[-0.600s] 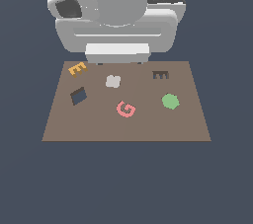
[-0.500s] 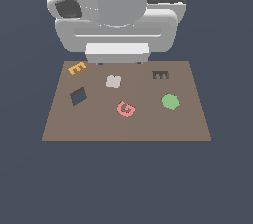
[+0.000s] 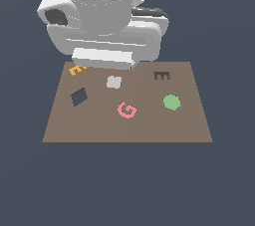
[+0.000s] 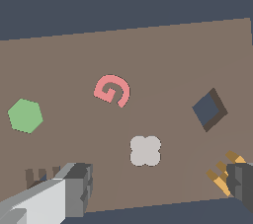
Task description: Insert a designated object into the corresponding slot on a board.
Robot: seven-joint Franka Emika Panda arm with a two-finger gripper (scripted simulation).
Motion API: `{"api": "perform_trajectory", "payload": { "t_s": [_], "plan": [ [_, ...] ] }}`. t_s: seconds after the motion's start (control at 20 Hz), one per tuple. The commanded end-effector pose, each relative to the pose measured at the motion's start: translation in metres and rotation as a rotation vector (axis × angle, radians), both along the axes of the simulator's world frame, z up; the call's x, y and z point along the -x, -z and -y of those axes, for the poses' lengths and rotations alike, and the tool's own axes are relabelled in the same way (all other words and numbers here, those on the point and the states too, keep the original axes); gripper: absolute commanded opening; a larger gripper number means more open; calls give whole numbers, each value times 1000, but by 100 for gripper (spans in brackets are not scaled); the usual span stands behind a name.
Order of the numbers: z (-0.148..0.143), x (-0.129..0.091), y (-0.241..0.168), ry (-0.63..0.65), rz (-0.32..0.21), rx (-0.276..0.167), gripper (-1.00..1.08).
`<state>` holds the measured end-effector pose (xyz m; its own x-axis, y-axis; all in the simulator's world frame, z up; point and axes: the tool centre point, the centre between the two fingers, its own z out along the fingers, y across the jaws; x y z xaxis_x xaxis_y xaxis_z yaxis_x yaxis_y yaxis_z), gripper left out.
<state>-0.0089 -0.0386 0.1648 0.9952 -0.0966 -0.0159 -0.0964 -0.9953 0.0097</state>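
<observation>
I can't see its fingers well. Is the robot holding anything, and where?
Nothing is held. The gripper is open, its fingers wide apart above the board; the orange E lies beside one fingertip.

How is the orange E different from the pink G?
The E is orange-yellow; the G is pink. The E is made of straight bars; the G is a curl. The E lies at the board's far edge, partly hidden by the arm in the exterior view; the G lies out in the open near the middle. Both are small flat letters, but the E lies loose on the board and the G sits in its slot.
</observation>
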Motion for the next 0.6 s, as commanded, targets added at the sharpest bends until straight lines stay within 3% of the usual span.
{"api": "perform_trajectory", "payload": {
  "t_s": [0.0,0.55],
  "plan": [
    [14,3,9,64,1,1,100],
    [98,44,72,507,12,2,100]
  ]
}}
